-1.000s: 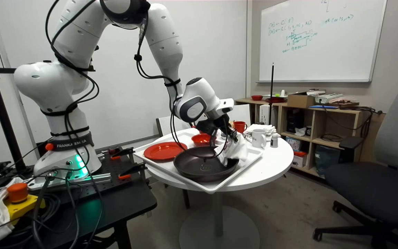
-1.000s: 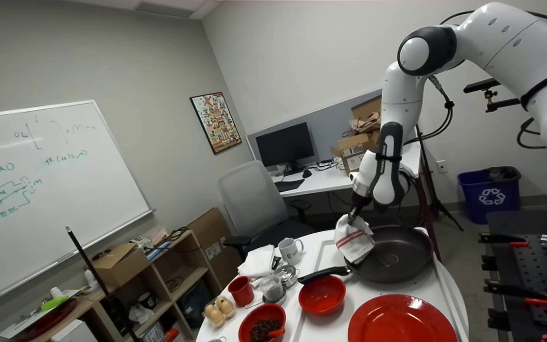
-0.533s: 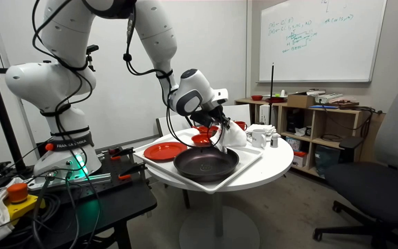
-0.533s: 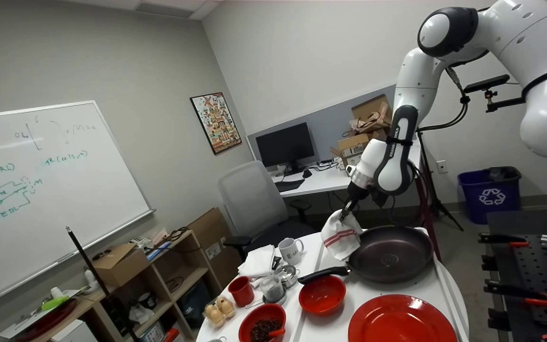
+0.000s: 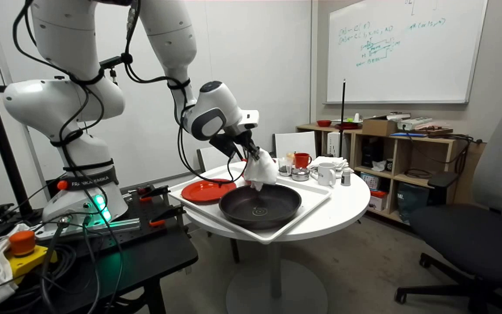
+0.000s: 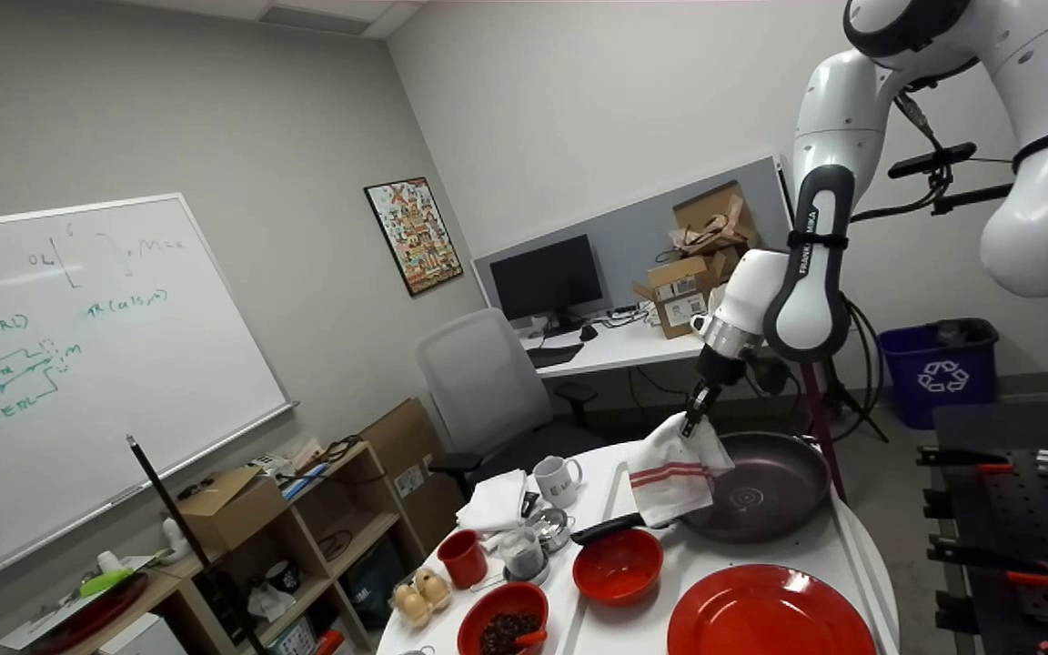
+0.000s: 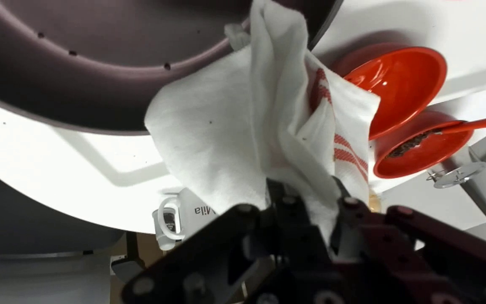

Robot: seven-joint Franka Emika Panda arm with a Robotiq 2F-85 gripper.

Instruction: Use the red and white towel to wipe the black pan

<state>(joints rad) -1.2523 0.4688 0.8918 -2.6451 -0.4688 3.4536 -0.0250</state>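
The black pan (image 5: 259,212) sits on the white tray; it also shows in an exterior view (image 6: 756,500) with its handle (image 6: 610,528), and in the wrist view (image 7: 99,90). My gripper (image 7: 304,192) is shut on the bunched top of the red and white towel (image 7: 209,143). The towel hangs down and shows in both exterior views (image 5: 262,169) (image 6: 670,473). The gripper (image 5: 254,155) is above the pan's far rim, by the handle side. The towel's lower end hangs over the rim and hides the handle's root. I cannot tell whether it touches the pan.
A red plate (image 5: 207,191) and a small red bowl (image 6: 617,569) stand on the tray (image 5: 316,198) beside the pan. A white mug (image 6: 558,482), red mug (image 6: 462,557), glass jar (image 6: 522,550), eggs (image 6: 419,596) and a red bowl of dark bits (image 6: 504,619) stand on the table.
The towel was down over the pan's edge. My gripper has lifted it and carried it along the rim, back toward the robot base and the small red bowl. The pan has not moved.
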